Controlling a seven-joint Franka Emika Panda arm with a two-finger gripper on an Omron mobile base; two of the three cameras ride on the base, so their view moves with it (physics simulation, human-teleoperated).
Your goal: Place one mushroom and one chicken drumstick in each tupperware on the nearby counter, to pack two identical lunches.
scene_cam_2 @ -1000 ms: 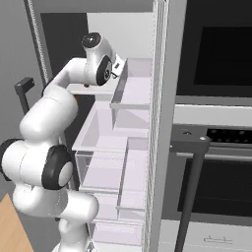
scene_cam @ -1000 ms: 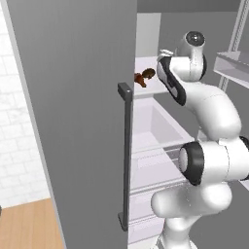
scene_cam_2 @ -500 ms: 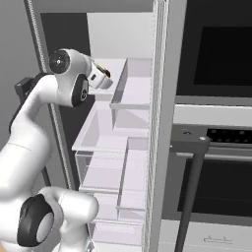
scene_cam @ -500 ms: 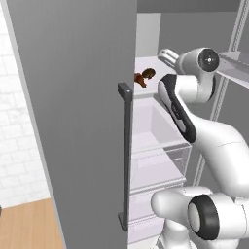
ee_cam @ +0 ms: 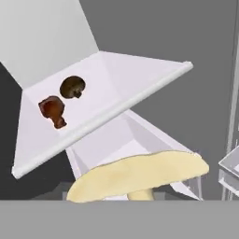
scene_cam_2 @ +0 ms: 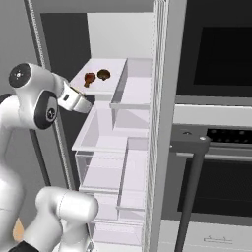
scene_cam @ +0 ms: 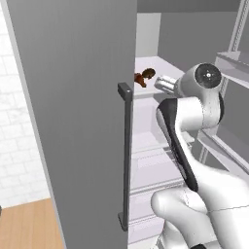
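From the hand view I had a pale tan mushroom (ee_cam: 140, 175) right at the bottom of the picture, cap up and stem below, where the hand's fingers rise; the hand was clamped on it. Beyond it, on the white fridge shelf (ee_cam: 135, 74), a chicken drumstick (ee_cam: 53, 110) and a dark brown mushroom (ee_cam: 72, 87) lay just beside each other, near the shelf's front lip. In the right base view the hand (scene_cam_2: 82, 103) sat in front of the open fridge, just below that shelf (scene_cam_2: 98, 83), with the drumstick (scene_cam_2: 89, 78) and dark mushroom (scene_cam_2: 104, 74) on it. The fridge door (scene_cam: 78, 112) stood open to the left of the arm.
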